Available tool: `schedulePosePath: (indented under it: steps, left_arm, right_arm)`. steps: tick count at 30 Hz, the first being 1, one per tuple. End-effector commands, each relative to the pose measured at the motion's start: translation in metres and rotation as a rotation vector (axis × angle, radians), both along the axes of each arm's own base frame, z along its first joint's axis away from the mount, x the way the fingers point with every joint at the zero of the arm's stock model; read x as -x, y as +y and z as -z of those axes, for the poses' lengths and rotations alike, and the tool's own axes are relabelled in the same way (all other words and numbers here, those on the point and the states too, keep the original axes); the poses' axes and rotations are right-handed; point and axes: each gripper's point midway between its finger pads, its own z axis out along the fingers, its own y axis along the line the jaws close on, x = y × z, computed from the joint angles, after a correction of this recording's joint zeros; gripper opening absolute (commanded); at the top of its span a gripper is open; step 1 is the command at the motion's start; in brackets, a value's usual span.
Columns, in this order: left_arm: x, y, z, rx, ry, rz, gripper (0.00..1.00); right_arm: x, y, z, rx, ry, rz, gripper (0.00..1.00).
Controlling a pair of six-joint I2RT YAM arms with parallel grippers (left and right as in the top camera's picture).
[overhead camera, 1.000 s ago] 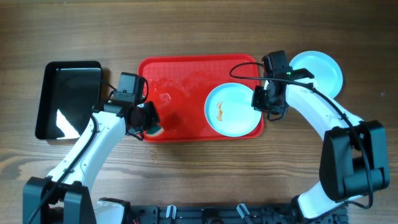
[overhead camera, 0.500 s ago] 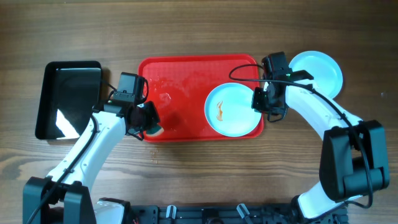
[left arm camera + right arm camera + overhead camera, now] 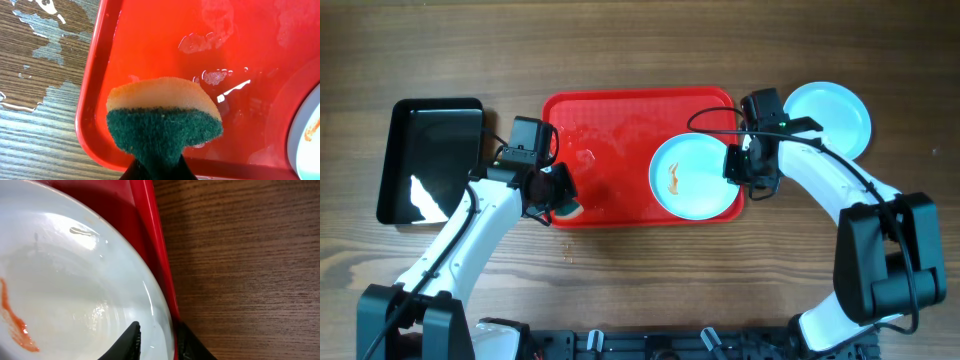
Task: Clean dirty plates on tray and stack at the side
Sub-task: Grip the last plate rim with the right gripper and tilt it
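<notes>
A dirty plate (image 3: 695, 178) with an orange-brown smear lies at the right end of the red tray (image 3: 610, 140). My right gripper (image 3: 742, 170) straddles its right rim. In the right wrist view one finger rests on the plate (image 3: 65, 290) and the other sits outside its edge by the tray's rim (image 3: 150, 240), but the right gripper (image 3: 157, 340) is not yet shut on the plate. At the tray's front left corner, my left gripper (image 3: 560, 205) is shut on a green and yellow sponge (image 3: 162, 120). Another plate (image 3: 830, 115) sits on the table right of the tray.
A glossy black tray (image 3: 430, 160) stands at the far left on the wooden table. Water puddles lie on the red tray's floor (image 3: 210, 75), and wet patches mark the wood (image 3: 40, 30) beside its left edge.
The right wrist has shifted very slightly at the plate's rim. The plate, the left arm and the sponge have stayed in place.
</notes>
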Motion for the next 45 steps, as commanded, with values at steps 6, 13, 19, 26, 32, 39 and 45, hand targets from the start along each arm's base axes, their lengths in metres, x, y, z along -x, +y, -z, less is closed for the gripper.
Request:
schedulePosePath:
  steps: [6,13,19,26,32,39,45]
  left_arm:
    - [0.001,0.003,0.001,-0.008,-0.001,-0.014,0.04]
    - [0.001,0.003,0.001,-0.008,-0.001,-0.014,0.04]
    - [0.001,0.003,0.001,-0.008,-0.001,-0.014,0.04]
    - [0.001,0.003,0.001,-0.008,-0.001,-0.014,0.04]
    - [0.001,0.003,0.001,-0.008,-0.001,-0.014,0.04]
    - [0.001,0.003,0.001,-0.008,-0.001,-0.013,0.04]
    - [0.001,0.003,0.001,-0.009,-0.001,-0.013,0.04]
  right_arm:
    - [0.010,0.005,0.012,-0.019,0.044,-0.018,0.26]
    - [0.004,0.030,0.006,-0.165,0.027,-0.039,0.15]
    - [0.004,0.046,0.003,-0.226,0.023,-0.052,0.19]
    - [0.002,0.080,0.000,-0.227,-0.026,-0.082,0.24]
    - [0.004,0.120,-0.003,-0.234,-0.084,-0.129,0.29]
    - [0.009,0.151,-0.006,-0.242,-0.125,-0.192,0.21]
    - [-0.016,0.125,-0.045,-0.215,-0.113,-0.142,0.45]
